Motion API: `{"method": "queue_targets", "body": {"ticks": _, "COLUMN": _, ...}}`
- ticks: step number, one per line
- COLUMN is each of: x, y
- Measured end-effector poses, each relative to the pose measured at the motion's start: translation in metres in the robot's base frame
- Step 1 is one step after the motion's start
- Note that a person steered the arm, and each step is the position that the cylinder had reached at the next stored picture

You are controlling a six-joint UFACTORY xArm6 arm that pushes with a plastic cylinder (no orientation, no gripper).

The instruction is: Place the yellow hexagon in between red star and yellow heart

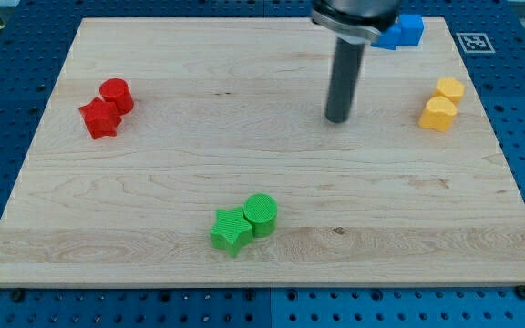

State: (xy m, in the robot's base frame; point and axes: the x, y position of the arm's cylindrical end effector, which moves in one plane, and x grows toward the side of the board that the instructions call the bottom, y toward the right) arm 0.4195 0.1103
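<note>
My tip [337,118] rests on the wooden board [199,173], right of centre in the upper half. Two yellow blocks touch each other near the view's right edge. The upper one looks like the yellow hexagon [449,89] and the lower one like the yellow heart [438,115], though the shapes are hard to make out. The tip is about a hundred pixels to the left of them, touching neither. The red star [100,120] lies at the far left, far from the tip.
A red cylinder [117,94] touches the red star at its upper right. A green star [231,231] and a green cylinder [262,215] sit together near the bottom centre. Blue blocks [403,32] lie at the top right, partly hidden behind the arm.
</note>
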Motion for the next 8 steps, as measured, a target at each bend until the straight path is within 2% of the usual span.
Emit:
{"method": "queue_targets", "body": {"ticks": 1, "x": 0.036, "y": 0.042}}
{"method": "queue_targets", "body": {"ticks": 2, "x": 0.05, "y": 0.116}}
{"method": "queue_targets", "body": {"ticks": 3, "x": 0.026, "y": 0.214}}
{"method": "queue_targets", "body": {"ticks": 4, "x": 0.0, "y": 0.235}}
{"method": "queue_targets", "body": {"ticks": 5, "x": -0.031, "y": 0.211}}
{"method": "queue_targets", "body": {"ticks": 7, "x": -0.037, "y": 0.112}}
{"method": "queue_targets", "body": {"ticks": 8, "x": -0.046, "y": 0.14}}
